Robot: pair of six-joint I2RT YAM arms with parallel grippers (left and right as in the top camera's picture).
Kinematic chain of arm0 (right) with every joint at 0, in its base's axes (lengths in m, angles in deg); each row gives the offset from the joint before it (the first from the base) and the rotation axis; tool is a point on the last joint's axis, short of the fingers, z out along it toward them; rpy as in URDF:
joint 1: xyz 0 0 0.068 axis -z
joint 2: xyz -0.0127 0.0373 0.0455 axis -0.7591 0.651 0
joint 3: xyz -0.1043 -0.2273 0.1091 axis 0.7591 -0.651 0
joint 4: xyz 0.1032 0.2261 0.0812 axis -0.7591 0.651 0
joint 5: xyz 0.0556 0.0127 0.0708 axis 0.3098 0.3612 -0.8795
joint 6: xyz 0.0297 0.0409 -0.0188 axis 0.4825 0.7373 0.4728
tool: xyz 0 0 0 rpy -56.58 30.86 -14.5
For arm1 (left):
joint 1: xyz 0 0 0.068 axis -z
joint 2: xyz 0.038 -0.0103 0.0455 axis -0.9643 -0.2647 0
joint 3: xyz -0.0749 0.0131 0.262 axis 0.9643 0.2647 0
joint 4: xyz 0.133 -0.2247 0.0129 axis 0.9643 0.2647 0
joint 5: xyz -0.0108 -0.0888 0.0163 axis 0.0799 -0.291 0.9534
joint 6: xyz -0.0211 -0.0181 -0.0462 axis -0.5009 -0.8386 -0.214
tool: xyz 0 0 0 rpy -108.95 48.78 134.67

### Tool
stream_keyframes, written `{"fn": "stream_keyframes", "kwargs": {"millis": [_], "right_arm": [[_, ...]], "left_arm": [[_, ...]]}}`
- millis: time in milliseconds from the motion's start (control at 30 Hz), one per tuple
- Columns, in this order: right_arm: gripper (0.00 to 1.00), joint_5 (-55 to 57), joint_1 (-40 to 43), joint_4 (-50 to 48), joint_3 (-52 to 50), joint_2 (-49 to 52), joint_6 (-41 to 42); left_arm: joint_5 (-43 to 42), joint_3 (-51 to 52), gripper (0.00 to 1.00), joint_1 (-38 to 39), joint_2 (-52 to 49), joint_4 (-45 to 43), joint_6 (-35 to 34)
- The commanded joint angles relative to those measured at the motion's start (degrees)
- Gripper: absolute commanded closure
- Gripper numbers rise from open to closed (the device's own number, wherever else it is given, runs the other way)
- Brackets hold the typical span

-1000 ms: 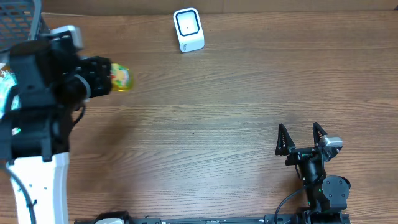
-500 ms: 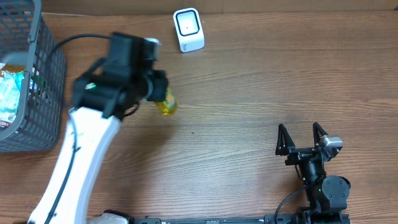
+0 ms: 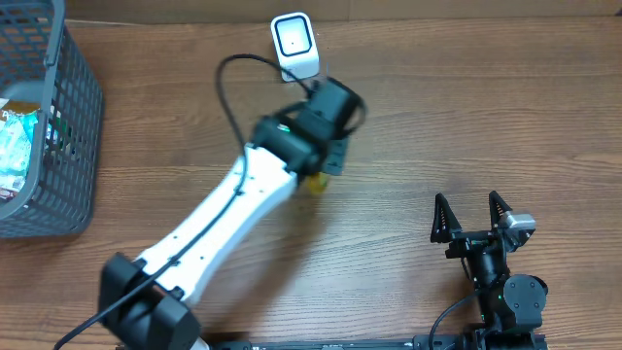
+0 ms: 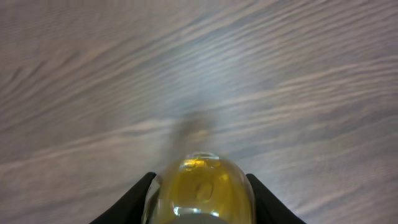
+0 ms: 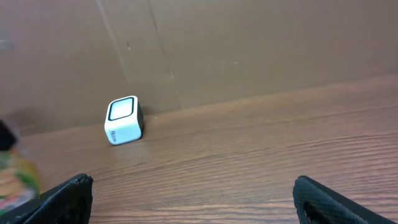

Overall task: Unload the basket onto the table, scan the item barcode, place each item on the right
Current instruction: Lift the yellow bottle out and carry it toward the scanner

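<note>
The item is a small yellow, see-through container (image 4: 202, 186), and my left gripper (image 4: 202, 202) is shut on it, a black finger on each side. From overhead the left arm reaches to the middle of the table; the gripper (image 3: 328, 160) hangs just in front of the white scanner (image 3: 294, 44), and only a yellow edge of the item (image 3: 315, 183) shows under it. No barcode can be made out. My right gripper (image 3: 471, 216) rests open at the front right with nothing in it. The right wrist view shows the scanner (image 5: 123, 119) and the item (image 5: 15, 180) at its left edge.
A grey wire basket (image 3: 68, 146) holding packets stands at the far left. A brown cardboard wall (image 5: 249, 50) runs along the back of the table behind the scanner. A black cable (image 3: 228, 97) loops off the left arm.
The left arm has swung from beside the basket rightward across the table, carrying the yellow item to just in front of the scanner. The right arm has not moved.
</note>
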Motion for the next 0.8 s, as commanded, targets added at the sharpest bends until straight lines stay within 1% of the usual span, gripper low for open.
{"fn": "stream_keyframes", "kwargs": {"millis": [0, 67, 167, 267, 400, 533, 600, 767], "right_arm": [[0.00, -0.15, -0.37, -0.22, -0.61, -0.57, -0.20], [0.00, -0.15, -0.37, -0.22, -0.61, -0.57, -0.20], [0.00, -0.13, -0.37, -0.22, -0.61, -0.57, -0.20], [0.00, -0.15, -0.37, -0.22, -0.61, -0.57, -0.20], [0.00, -0.15, -0.37, -0.22, -0.61, -0.57, -0.20], [0.00, -0.15, -0.37, -0.22, -0.61, -0.57, -0.20], [0.00, -0.15, -0.37, -0.24, -0.61, -0.57, -0.20], [0.00, -0.15, -0.37, -0.24, -0.61, -0.57, -0.20]], "left_arm": [[8.59, -1.07, 0.61, 3.32, -2.27, -2.16, -4.66], [10.97, -1.07, 0.61, 4.61, -3.85, -3.58, -7.37], [14.82, -1.07, 0.62, 5.79, -6.40, -4.79, -13.79], [14.80, -1.07, 0.61, 5.99, -8.68, -6.80, -16.92], [12.55, -1.07, 0.61, 6.16, -10.99, -10.40, -16.70], [12.48, -1.07, 0.59, 6.16, -12.39, -14.40, -14.01], [12.26, -1.07, 0.58, 6.16, -12.98, -15.47, -12.96], [11.67, -1.07, 0.57, 6.16, -14.95, -15.76, -12.85]]}}
